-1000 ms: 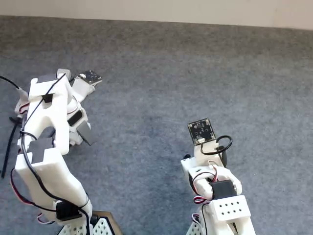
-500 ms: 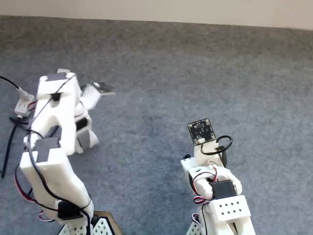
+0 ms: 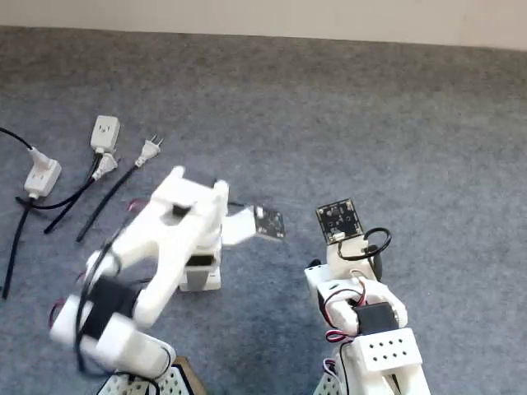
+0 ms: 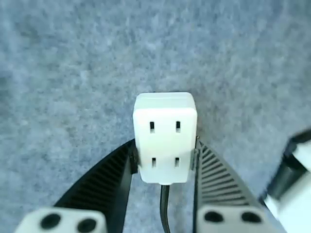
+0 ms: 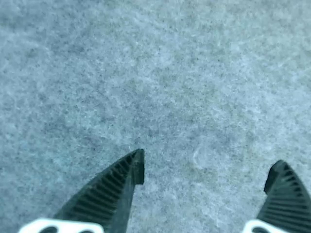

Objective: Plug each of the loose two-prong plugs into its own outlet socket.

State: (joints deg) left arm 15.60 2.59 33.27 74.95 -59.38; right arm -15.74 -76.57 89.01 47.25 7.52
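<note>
The left gripper (image 4: 165, 145) pinches the white hard-plastic socket block (image 4: 165, 111) by its flat sides; likely light, slick, tugged by its black cord (image 4: 164, 211); the right gripper (image 5: 209, 162) is spread.

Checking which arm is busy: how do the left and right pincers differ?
The left pincer is closed on a white outlet socket; the right pincer holds nothing. Left fingers sit narrow against the socket's sides; right fingers are spread wide over bare carpet. Both have black ribbed fingers.

Robotics lab floor, from what I see. Grey carpet-like matting (image 3: 395, 115) as the work surface, pale wall (image 3: 329, 16) behind, white printed arms (image 3: 185, 222) with exposed wiring (image 3: 336, 314).
</note>
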